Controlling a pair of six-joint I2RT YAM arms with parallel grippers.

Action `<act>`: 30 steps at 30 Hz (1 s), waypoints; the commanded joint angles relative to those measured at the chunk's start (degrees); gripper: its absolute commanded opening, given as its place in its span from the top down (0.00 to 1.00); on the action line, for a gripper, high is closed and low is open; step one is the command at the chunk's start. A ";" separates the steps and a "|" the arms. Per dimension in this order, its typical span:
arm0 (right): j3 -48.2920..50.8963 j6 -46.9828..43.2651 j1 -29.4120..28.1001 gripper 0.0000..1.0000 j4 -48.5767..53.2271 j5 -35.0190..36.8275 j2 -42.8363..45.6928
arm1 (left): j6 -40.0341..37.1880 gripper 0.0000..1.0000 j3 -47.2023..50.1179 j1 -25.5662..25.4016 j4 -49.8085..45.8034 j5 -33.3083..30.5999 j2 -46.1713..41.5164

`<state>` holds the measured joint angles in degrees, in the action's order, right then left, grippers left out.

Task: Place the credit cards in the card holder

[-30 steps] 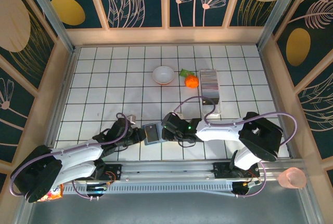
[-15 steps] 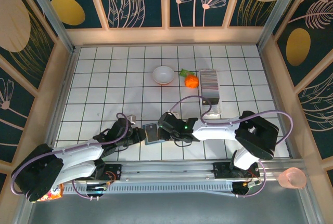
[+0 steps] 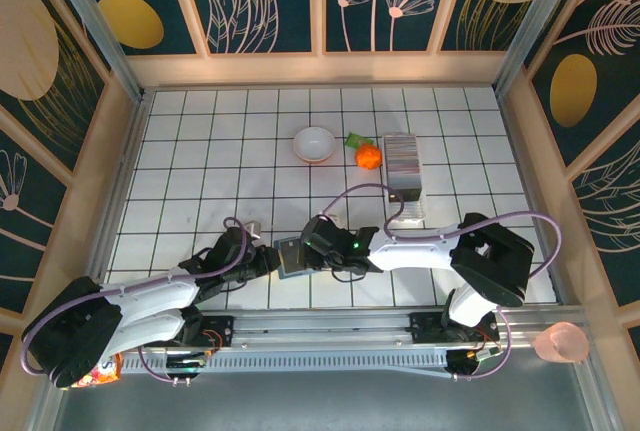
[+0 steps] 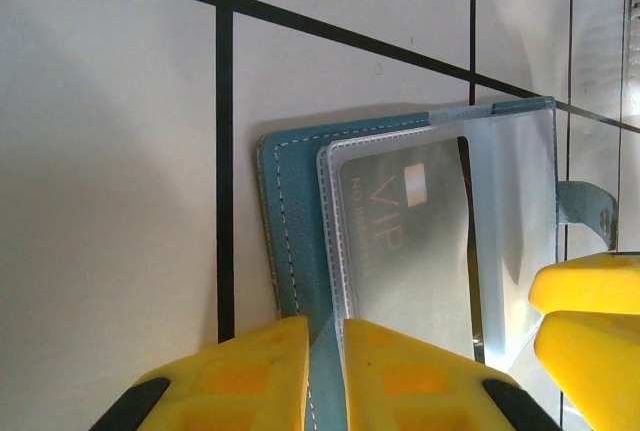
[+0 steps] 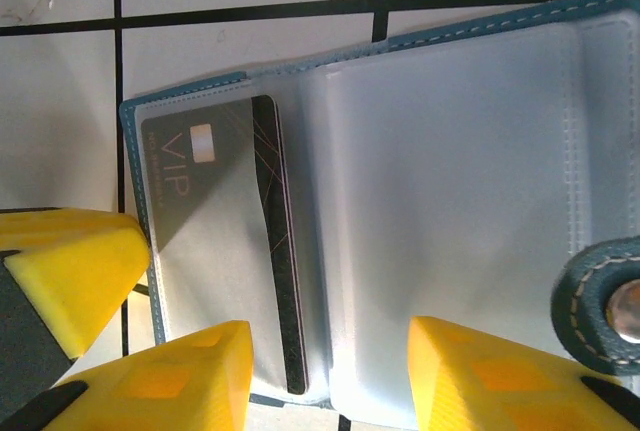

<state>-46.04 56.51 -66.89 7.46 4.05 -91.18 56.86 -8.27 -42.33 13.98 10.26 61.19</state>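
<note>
At the near side of the bench (image 3: pixel 200 151), the card holder (image 3: pixel 291 256) is found lying open and flat between the two arms, clear pockets facing up. The left tool (image 4: pixel 325 351) is clamped on the holder's teal cover edge, pinning it. The right tool (image 5: pixel 330 371) is poised over the pockets with its jaws apart and nothing between them. One card (image 5: pixel 215 241), marked VIP, is seen in the outer pocket; whether it is fully home cannot be told. The insertion step is judged to be in hand. The next move is judged to call for the right tool to be moved left over the holder and for the VIP card to be pushed further in, the stack of credit cards (image 3: pixel 403 154) being left well apart at the far right. A white bowl (image 3: pixel 314 143) and an orange toy (image 3: pixel 368 156) are noted beside that stack. The bench is white, ruled with a black grid, and is enclosed by wooden-framed panels (image 3: pixel 260 1) of dark teal with gold and pale plant motifs.
</note>
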 commanded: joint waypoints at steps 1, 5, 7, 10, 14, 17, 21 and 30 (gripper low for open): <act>-1.23 1.04 -0.86 0.55 4.44 4.40 1.07 | 0.63 0.83 1.15 -0.06 0.34 0.99 0.15; 1.20 2.33 -1.05 0.54 4.31 4.86 2.95 | 0.26 0.83 0.94 -0.05 0.26 1.25 0.40; 1.57 2.45 -1.06 0.54 4.16 4.91 2.50 | 0.27 0.83 0.88 -0.10 0.26 1.25 0.50; 1.06 2.14 -0.98 0.53 3.76 4.56 0.87 | 0.36 0.83 1.04 -0.11 0.35 1.34 0.34; -0.11 1.78 -1.03 0.52 3.91 3.87 -1.89 | 0.37 0.83 1.10 -0.08 0.17 1.25 -0.08; -0.05 2.02 -1.10 0.52 2.33 2.87 -2.75 | 0.45 0.83 1.09 -0.10 0.34 1.25 -0.02; -0.15 2.07 -1.22 0.51 -0.89 1.66 -2.72 | 0.28 0.83 0.89 -0.12 0.43 1.43 0.62; -0.99 2.29 -1.34 0.51 -6.48 -0.71 -3.51 | 0.62 0.84 1.57 -0.10 0.91 1.25 0.69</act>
<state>-45.87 57.63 -67.53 3.38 4.38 -93.58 56.86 -7.86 -42.33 15.03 10.26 61.41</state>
